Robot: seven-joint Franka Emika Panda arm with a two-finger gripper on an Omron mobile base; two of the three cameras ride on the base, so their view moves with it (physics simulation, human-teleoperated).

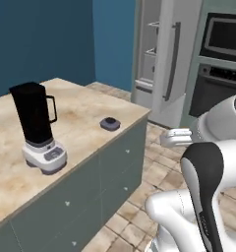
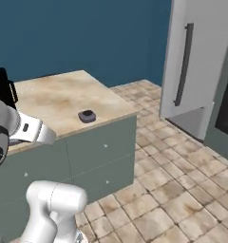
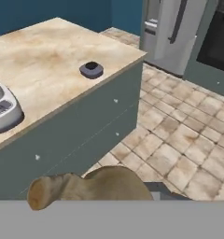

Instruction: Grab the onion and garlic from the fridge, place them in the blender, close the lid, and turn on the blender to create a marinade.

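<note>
The garlic (image 3: 88,186), a tan-brown lump, sits large at the bottom of the hand view, held between the fingers of my gripper (image 1: 165,139), which is shut on it. The gripper hangs over the floor beside the island counter (image 1: 85,123). On the counter stands the blender (image 1: 34,118), a black jar on a white-grey base (image 3: 2,109), its top open. The grey-lilac lid (image 1: 110,123) lies on the counter near the edge, also the lid (image 3: 91,69) ahead of the hand. The fridge (image 1: 162,59) stands open behind, shelves showing. The onion is out of view.
A wall oven (image 1: 221,54) sits right of the fridge. The fridge door (image 2: 196,57) with its dark bar handle swings out over the tiled floor (image 2: 173,190). The counter's grey-green drawer fronts (image 3: 76,126) face the gripper.
</note>
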